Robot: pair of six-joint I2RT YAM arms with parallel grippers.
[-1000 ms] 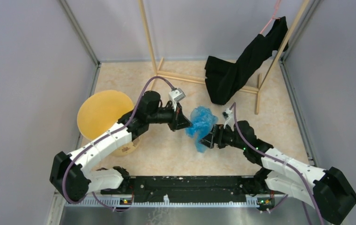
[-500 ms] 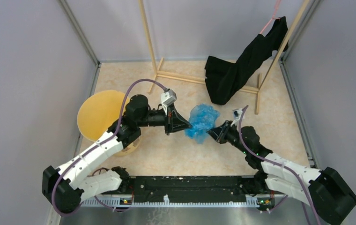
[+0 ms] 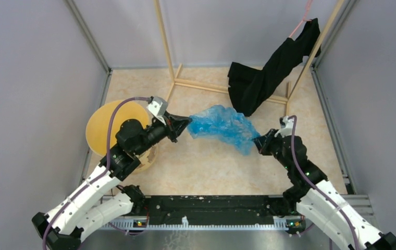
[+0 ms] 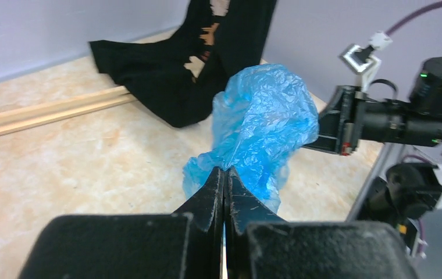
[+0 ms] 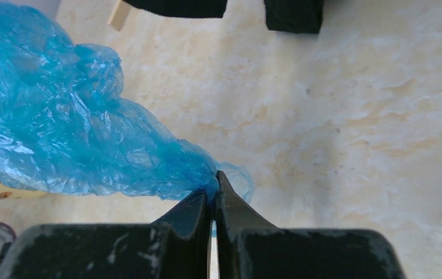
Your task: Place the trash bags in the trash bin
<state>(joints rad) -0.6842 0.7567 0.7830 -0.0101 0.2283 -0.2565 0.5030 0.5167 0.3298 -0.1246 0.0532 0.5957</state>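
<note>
Where the top view begins on the left, the trash bin (image 3: 113, 125) stands at about 9 o'clock on the surface (image 3: 201, 166), its round yellow mouth facing up and partly covered by the left arm. Just right of its rim, the left end effector (image 3: 186, 124) points toward 3 o'clock, and its jaws are pressed together on a pinch of the trash bag (image 3: 221, 128). The left wrist view shows the blue film gathered into the closed tips (image 4: 224, 172).

The trash bag is strung out between the two arms near the middle of the surface. Its long axis runs from roughly 10 o'clock to 4 o'clock, the wrinkled bulk bulging toward 12 o'clock. Its lower right end narrows into the right end effector (image 3: 257, 142), which points toward 10 o'clock with its jaws clamped on a twisted corner of film, as the right wrist view shows (image 5: 213, 185).

Beyond, at about 1 o'clock, a black garment (image 3: 262, 78) hangs on a wooden rack (image 3: 165, 47), apart from the trash bag.
</note>
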